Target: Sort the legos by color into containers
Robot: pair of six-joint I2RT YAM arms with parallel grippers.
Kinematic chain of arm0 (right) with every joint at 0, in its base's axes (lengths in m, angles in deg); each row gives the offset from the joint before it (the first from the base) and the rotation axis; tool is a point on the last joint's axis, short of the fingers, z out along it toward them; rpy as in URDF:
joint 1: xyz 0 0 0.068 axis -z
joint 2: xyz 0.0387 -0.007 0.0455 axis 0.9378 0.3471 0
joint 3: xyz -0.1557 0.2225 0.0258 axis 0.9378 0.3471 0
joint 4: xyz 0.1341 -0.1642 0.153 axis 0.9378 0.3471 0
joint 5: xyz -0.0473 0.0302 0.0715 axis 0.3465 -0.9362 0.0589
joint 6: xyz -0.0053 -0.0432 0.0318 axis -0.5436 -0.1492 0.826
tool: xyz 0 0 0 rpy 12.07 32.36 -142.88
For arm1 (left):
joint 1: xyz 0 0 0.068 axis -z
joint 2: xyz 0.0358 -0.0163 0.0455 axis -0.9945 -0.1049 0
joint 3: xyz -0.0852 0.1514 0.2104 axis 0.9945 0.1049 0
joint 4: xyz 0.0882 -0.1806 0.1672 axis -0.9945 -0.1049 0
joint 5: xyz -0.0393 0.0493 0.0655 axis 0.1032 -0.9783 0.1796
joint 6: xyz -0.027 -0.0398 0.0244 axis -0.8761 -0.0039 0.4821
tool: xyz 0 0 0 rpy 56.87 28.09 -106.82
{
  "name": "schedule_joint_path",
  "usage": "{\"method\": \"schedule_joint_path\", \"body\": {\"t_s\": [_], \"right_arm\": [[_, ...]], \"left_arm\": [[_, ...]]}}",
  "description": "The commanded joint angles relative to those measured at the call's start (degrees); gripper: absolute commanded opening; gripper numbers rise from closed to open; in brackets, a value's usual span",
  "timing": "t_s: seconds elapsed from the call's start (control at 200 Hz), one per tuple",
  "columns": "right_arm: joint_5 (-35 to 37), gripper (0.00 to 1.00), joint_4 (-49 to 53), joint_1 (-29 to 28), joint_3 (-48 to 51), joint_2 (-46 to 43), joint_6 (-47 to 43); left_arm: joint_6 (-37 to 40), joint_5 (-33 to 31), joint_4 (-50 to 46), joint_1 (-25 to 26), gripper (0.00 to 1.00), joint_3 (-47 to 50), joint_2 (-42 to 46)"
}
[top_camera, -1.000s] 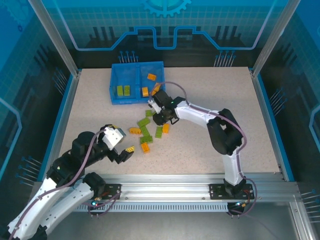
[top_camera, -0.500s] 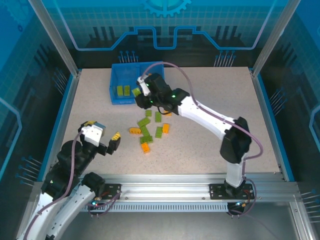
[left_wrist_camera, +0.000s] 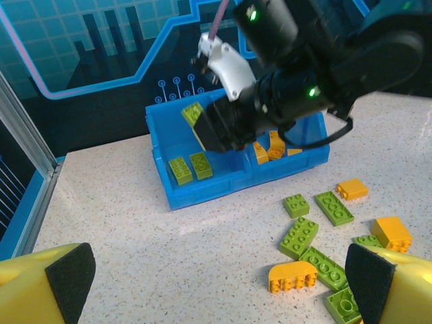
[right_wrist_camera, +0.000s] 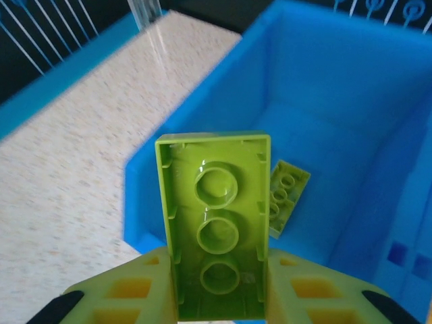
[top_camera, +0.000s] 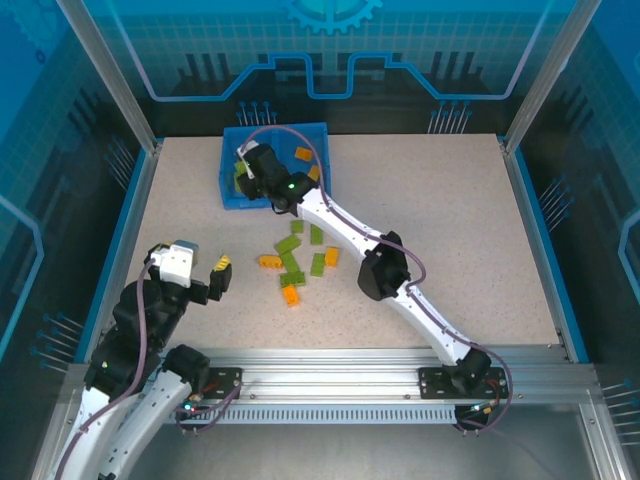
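R gripper (right_wrist_camera: pixel 216 300) clamps green lego (right_wrist_camera: pixel 214 216) over tray's (left_wrist_camera: pixel 202 196) left compartment (left_wrist_camera: pixel 167 143), prob. clear of two greens (left_wrist_camera: pixel 190 167) inside; R arm (top_camera: pixel 330 215) crosses tray's middle; L gripper (top_camera: pixel 218 276) gaping.

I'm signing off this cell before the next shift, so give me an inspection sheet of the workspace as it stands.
Surface: speckled table, loose legos clustered mid-table.
Job's things: blue tray at the back; green legos in its left compartment, orange legos in its right.
Clutter: nothing seen.
End effectors: right end effector shut on a green brick above the left compartment; left end effector open, holding nothing.
Cables: purple cable along the right arm.
Surroundings: blue transparent panels, aluminium rail.
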Motion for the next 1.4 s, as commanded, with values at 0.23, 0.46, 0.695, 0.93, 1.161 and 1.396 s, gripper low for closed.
{"method": "schedule_joint_path", "body": {"t_s": [0.23, 0.46, 0.695, 0.93, 1.161, 1.396], "right_arm": [[-0.21, 0.38, -6.45, 1.06, -0.6, 3.12, -0.11], [-0.36, 0.4, -8.82, 2.05, -1.67, 5.21, 3.06], [-1.82, 0.55, -7.47, 2.21, -2.45, 2.21, 3.9], [-6.84, 0.55, -4.95, 1.31, 6.03, -11.25, 5.28], [-18.93, 0.62, -2.66, 2.39, 25.78, -32.64, 6.31], [-23.23, 0.7, -2.43, 4.29, 59.16, -60.67, 1.0]], "left_arm": [[-1.47, 1.11, 0.81, -0.64, 0.99, 0.73, -0.37], [-1.5, 0.5, 0.22, -0.64, 0.99, 0.58, -0.36], [-1.51, 0.28, 0.21, -0.64, 0.99, 0.88, -0.71], [-2.32, -1.7, 0.81, -0.64, 0.99, 0.88, -2.93], [-20.56, -4.81, -5.92, -0.64, 0.99, -9.27, -14.75], [-46.09, 0.69, -12.37, -0.55, 0.99, -14.12, -34.13]]}}
